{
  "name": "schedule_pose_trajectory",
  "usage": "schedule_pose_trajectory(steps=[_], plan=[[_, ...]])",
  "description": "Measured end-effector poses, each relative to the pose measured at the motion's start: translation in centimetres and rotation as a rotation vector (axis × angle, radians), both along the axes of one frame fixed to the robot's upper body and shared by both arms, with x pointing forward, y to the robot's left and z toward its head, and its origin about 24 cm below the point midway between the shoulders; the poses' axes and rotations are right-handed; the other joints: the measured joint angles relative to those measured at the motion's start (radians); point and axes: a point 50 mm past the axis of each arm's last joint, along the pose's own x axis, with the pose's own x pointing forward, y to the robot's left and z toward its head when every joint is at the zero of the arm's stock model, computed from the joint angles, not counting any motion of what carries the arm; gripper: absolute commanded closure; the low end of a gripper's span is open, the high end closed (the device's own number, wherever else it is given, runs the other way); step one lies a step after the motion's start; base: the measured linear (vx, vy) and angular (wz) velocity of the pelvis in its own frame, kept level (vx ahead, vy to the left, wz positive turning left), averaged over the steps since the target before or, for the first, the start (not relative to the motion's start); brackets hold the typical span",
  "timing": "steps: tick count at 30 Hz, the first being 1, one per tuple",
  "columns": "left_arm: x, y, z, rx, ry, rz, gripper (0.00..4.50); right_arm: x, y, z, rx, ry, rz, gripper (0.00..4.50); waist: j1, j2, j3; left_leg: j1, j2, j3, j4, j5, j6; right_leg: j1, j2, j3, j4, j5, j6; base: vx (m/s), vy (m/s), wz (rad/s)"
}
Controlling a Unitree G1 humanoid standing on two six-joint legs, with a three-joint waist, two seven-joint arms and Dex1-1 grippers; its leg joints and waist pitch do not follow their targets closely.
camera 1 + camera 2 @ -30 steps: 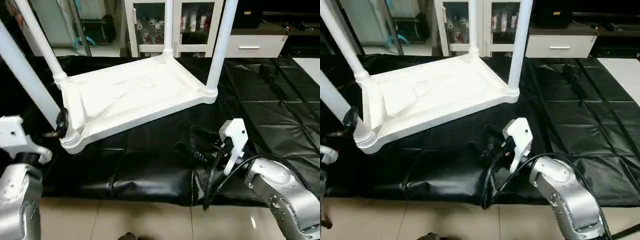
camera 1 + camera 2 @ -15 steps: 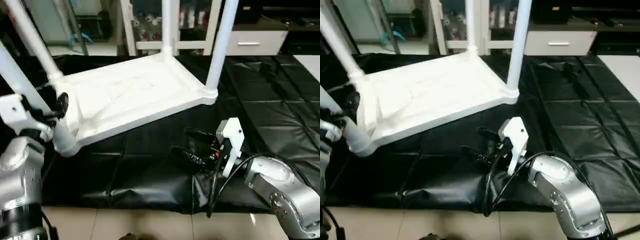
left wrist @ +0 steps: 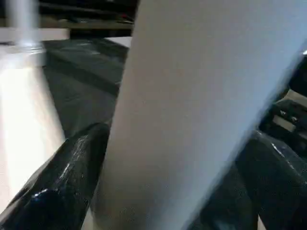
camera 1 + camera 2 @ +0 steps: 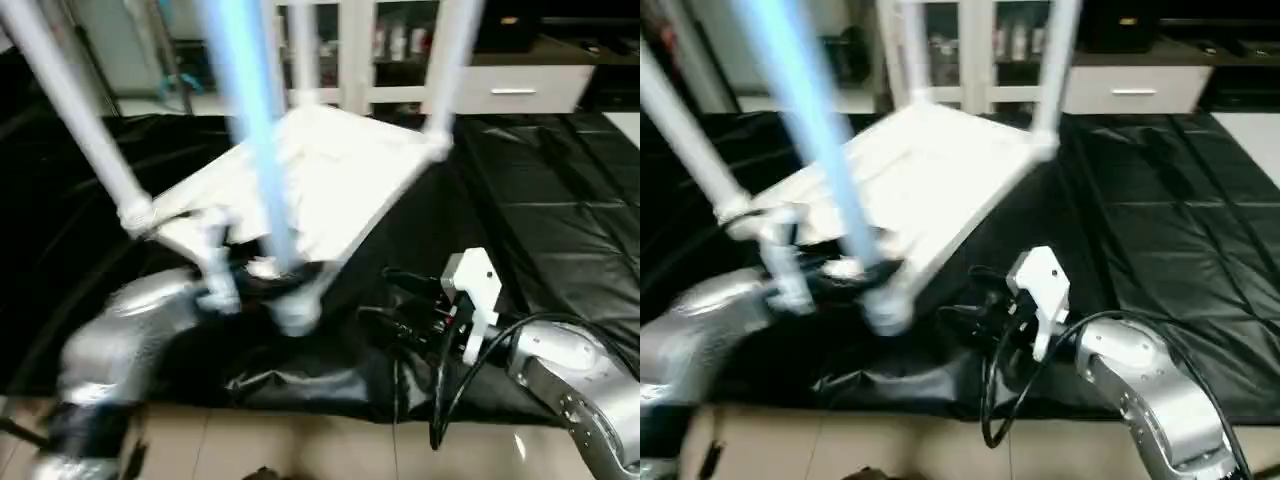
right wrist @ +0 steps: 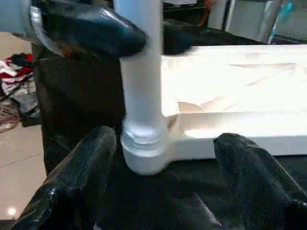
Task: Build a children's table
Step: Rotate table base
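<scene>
Since a second earlier the upturned children's table (image 4: 330, 180) had swung round, flat on the black mat (image 4: 560, 200); the left pincer (image 4: 262, 278) clasped its near leg (image 4: 250, 140), upright; the right pincer (image 4: 400, 305) gaped just beside.

The white table top (image 4: 330, 180) lies upside down on the black padded mat (image 4: 560, 200), one corner pointing toward the camera, and that's my landmark. Four white legs stick up from its corners; the nearest leg (image 4: 250, 130) looks bluish and smeared. The left tool (image 4: 262, 275) sits right at that near corner socket, fingers around the leg's base, silver forearm trailing away toward the near mat edge. The right tool (image 4: 385, 300) hovers open just beside the same corner, apart from it. Behind the top stands a white cabinet (image 4: 390, 50).
</scene>
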Motion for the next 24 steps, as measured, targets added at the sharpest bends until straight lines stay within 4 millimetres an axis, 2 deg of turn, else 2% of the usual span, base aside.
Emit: schedule_pose_trajectory(steps=[6,9,12,14,16,20,21,24], plan=[[2.9,-5.6,0.2,0.052,-0.085,0.024,0.03,0.0,-0.6,0.3,-0.020,-0.013,-0.014,0.85,-0.005,0.002,-0.001,-0.002,0.000,0.000,0.000,0.004,0.006,-0.001,0.000,-0.001,-0.002,0.000,0.001,0.000,0.000,0.00],[3.0,-7.9,0.3,0.060,-0.111,-0.009,0.03,0.0,-0.8,0.4,-0.023,-0.019,-0.020,0.85,-0.005,0.005,-0.003,-0.003,0.000,0.001,0.000,0.004,0.009,-0.001,0.000,-0.001,-0.003,0.000,0.002,0.000,0.000,0.00],[2.9,-8.7,0.3,0.077,-0.134,-0.032,0.03,-0.1,-1.2,0.5,-0.033,-0.022,-0.035,0.85,-0.009,0.005,-0.003,-0.004,0.001,0.001,0.000,0.003,0.011,-0.002,0.000,-0.001,-0.003,-0.001,0.002,0.000,0.000,0.00],[2.9,-8.2,0.1,0.100,-0.146,-0.039,0.03,-0.3,-1.3,0.4,-0.036,-0.019,-0.036,0.85,-0.012,0.009,-0.003,-0.004,0.001,0.001,0.000,0.003,0.011,-0.002,0.000,-0.002,-0.003,-0.001,0.002,0.000,0.000,0.00],[2.8,-6.9,-0.6,0.134,-0.144,-0.044,0.03,-0.3,-1.3,0.4,-0.036,-0.020,-0.037,0.85,-0.020,0.016,-0.006,-0.003,0.001,0.001,0.000,0.003,0.011,-0.001,0.000,-0.002,-0.003,-0.001,0.002,0.000,0.000,0.00],[2.2,-3.4,-2.1,0.218,-0.113,-0.082,0.03,-0.3,-1.4,0.4,-0.038,-0.020,-0.044,0.85,-0.029,0.017,-0.007,-0.003,0.001,0.000,0.000,0.003,0.011,-0.001,0.000,-0.002,-0.002,-0.001,0.002,0.000,0.000,0.00],[1.8,-2.0,-2.5,0.264,-0.095,-0.119,0.03,-0.4,-1.4,0.4,-0.039,-0.019,-0.043,0.85,-0.032,0.016,-0.006,-0.002,0.001,0.000,-0.001,0.003,0.011,-0.001,0.000,-0.002,-0.002,-0.001,0.002,0.000,0.000,0.00],[1.7,0.4,-2.8,0.341,-0.065,-0.154,0.03,-0.4,-1.5,0.4,-0.045,-0.019,-0.041,0.85,-0.031,0.017,-0.006,-0.002,0.001,0.001,0.000,0.003,0.010,-0.001,0.000,-0.002,-0.002,-0.001,0.002,0.000,0.000,0.00]])
